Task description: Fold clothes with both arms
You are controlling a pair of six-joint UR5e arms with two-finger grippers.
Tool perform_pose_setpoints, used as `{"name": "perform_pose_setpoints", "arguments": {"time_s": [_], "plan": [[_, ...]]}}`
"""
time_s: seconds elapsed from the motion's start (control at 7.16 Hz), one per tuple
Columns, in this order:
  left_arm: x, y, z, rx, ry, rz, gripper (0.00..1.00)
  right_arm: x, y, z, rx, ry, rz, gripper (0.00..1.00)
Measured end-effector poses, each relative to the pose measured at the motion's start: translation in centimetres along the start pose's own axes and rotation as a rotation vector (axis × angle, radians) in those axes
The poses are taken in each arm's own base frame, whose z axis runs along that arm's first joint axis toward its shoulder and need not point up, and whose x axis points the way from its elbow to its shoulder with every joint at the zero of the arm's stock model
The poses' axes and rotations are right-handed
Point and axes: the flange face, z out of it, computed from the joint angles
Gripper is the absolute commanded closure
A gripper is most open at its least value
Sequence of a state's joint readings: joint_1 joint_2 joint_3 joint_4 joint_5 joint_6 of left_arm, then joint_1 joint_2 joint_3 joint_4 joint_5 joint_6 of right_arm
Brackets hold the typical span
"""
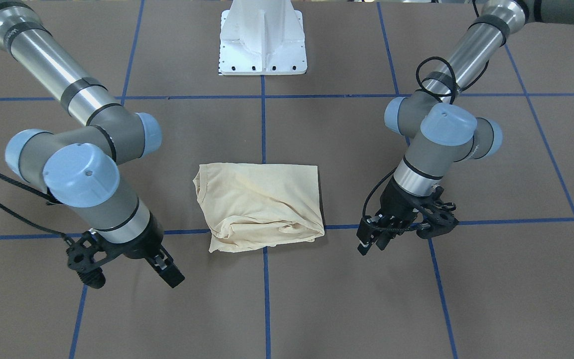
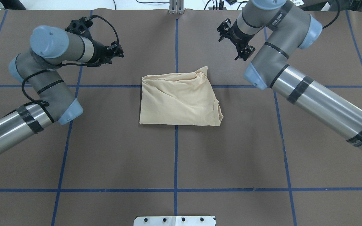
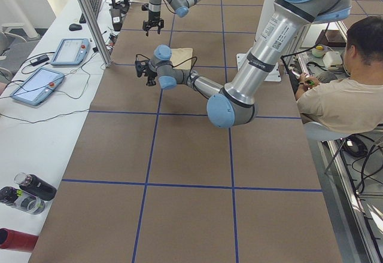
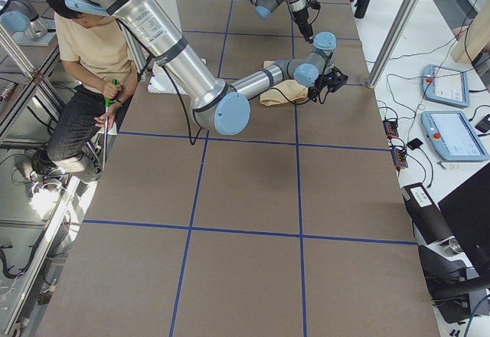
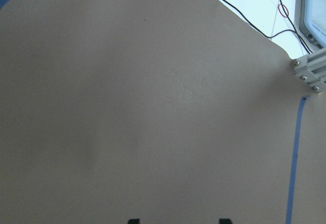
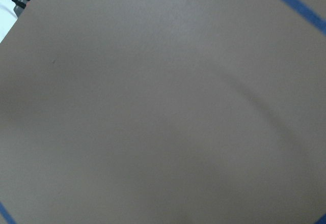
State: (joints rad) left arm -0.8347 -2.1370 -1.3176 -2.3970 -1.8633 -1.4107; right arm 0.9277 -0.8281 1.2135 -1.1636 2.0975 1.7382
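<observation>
The cream-yellow T-shirt (image 2: 178, 100) lies folded into a rough rectangle at the table's middle, its neck opening toward my right; it also shows in the front view (image 1: 259, 204). Its print is hidden. My left gripper (image 2: 118, 51) hovers beyond and left of the shirt, apart from it, open and empty (image 1: 374, 239). Its fingertips (image 5: 133, 221) show spread at the bottom edge of the left wrist view over bare table. My right gripper (image 2: 244, 53) hovers beyond and right of the shirt, apart from it, and appears open and empty (image 1: 170, 271). The right wrist view shows only bare table.
The white pedestal base (image 1: 263, 45) stands at my side of the table. An aluminium post (image 5: 308, 71) stands at the far table edge. Teach pendants (image 3: 36, 83) and bottles lie on the side bench. A seated person (image 3: 341, 89) is beside the table.
</observation>
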Motion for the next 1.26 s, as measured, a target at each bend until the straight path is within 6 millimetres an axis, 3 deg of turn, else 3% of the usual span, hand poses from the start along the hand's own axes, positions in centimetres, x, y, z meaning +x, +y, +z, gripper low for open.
{"name": "perform_pose_setpoints", "arguments": {"time_s": [0.28, 0.56, 0.7, 0.84, 1.12, 1.26], "plan": [[-7.7, -5.1, -5.2, -0.044, -0.018, 0.276, 0.39, 9.2, -10.0, -3.4, -0.023, 0.021, -0.284, 0.01], [-17.6, -10.0, -11.8, -0.069, -0.045, 0.477, 0.38, 19.8, -20.0, -8.1, -0.023, 0.029, -0.466, 0.01], [-22.5, -11.8, -15.2, -0.075, -0.058, 0.551, 0.15, 25.2, -23.7, -10.2, -0.014, 0.033, -0.525, 0.01], [-27.9, -13.0, -18.5, -0.075, -0.083, 0.619, 0.00, 31.1, -26.5, -11.7, -0.013, 0.043, -0.593, 0.01], [-35.8, -12.9, -22.9, -0.113, -0.123, 0.653, 0.00, 40.4, -28.8, -12.1, -0.043, 0.073, -0.716, 0.01], [-38.0, -12.1, -25.0, -0.141, -0.124, 0.616, 0.00, 43.4, -29.0, -12.0, -0.080, 0.081, -0.770, 0.01]]}}
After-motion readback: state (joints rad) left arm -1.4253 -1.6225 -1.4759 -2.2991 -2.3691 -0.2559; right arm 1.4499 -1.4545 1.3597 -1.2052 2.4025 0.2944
